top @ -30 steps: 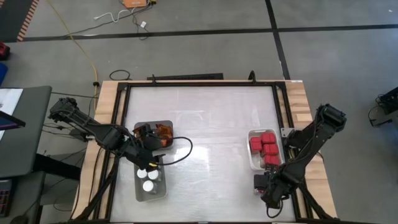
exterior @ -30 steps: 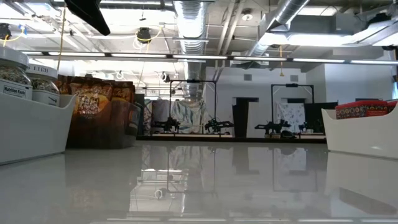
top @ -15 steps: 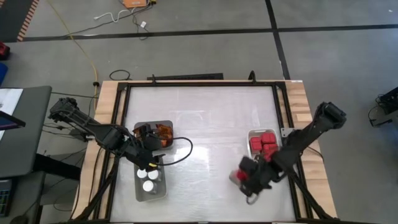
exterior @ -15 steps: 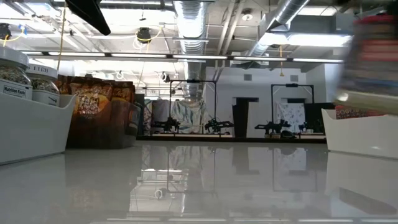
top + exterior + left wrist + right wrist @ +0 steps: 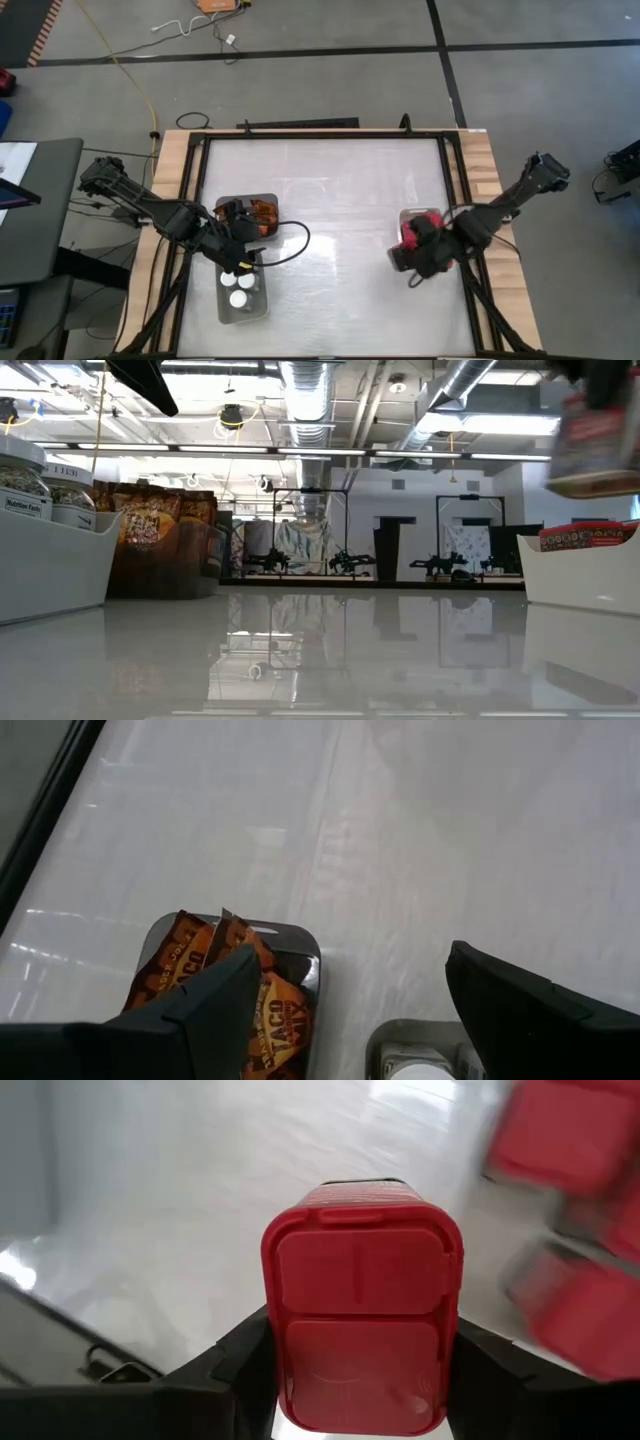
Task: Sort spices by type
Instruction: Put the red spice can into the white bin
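Note:
My right gripper (image 5: 408,256) (image 5: 362,1380) is shut on a red spice box (image 5: 362,1305), seen blurred high up in the low view (image 5: 598,440). It hangs beside the near left corner of the right tray (image 5: 402,215), which holds more red boxes (image 5: 428,222). My left gripper (image 5: 243,258) (image 5: 350,960) hovers open with nothing between its fingers. Below it lie orange-brown packets (image 5: 215,985) in a dark tray (image 5: 258,212). White-lidded jars (image 5: 240,290) stand in the tray next to that one. My right gripper pinches the red box by two opposite side walls (image 5: 275,1330), one finger (image 5: 235,1355) on each side. The fingers come from above, pointing steeply down. The box's lidded top (image 5: 360,1270) faces the wrist camera. The box is lifted clear of the table.
The middle of the white table top (image 5: 330,200) lies bare between the left and right trays. A black frame (image 5: 300,128) runs round the table. In the low view the white trays (image 5: 580,575) (image 5: 50,565) stand at either side.
My right gripper has carried the red box up from the table's near right corner, first leftward, then toward the far edge to the tray of red boxes. It has rolled about its own axis on the way. My left arm has kept still.

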You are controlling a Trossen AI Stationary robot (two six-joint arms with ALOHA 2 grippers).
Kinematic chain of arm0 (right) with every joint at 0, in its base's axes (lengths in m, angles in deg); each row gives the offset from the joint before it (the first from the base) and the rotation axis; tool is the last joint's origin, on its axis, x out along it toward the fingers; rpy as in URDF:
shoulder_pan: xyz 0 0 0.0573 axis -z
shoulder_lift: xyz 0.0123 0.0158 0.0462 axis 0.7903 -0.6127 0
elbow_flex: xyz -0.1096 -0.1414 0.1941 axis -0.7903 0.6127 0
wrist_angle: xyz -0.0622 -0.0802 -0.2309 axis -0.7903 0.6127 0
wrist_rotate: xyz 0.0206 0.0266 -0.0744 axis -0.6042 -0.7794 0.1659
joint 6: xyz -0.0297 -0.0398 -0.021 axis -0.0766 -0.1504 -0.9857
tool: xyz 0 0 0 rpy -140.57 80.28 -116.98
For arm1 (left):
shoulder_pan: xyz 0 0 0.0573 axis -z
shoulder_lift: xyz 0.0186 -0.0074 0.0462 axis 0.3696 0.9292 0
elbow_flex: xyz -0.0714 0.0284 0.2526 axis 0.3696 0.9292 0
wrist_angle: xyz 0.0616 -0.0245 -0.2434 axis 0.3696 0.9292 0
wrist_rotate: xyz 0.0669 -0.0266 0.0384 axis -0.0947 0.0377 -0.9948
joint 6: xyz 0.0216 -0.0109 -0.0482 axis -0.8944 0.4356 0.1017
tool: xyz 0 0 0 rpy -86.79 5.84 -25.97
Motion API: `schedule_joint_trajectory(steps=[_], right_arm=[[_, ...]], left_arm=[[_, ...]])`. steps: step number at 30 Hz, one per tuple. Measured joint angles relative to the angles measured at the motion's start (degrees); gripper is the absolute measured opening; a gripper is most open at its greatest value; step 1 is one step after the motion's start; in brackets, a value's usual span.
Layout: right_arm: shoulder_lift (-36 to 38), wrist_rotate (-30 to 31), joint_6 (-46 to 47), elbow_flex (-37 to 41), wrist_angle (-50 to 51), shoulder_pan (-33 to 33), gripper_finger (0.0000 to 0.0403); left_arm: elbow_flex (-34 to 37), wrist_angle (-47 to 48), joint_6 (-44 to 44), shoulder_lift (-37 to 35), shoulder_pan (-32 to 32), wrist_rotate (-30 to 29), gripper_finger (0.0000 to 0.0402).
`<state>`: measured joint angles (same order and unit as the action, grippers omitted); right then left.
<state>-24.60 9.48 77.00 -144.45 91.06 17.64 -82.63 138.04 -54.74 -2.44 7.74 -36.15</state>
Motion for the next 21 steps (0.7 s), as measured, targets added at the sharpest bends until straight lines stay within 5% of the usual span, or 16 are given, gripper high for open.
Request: schedule_joint_trajectory(steps=[9, 21], right_arm=[[0.38, 1.98, 22.50, 0.00, 10.15, -7.70, 0.0235], [0.34, 2.05, 24.44, 0.00, 13.17, -5.69, 0.0235]], left_arm=[[0.00, 0.00, -1.12, 0.00, 0.00, 0.02, 0.0306], [0.00, 0.00, -5.10, 0.00, 0.00, 0.02, 0.0306]])
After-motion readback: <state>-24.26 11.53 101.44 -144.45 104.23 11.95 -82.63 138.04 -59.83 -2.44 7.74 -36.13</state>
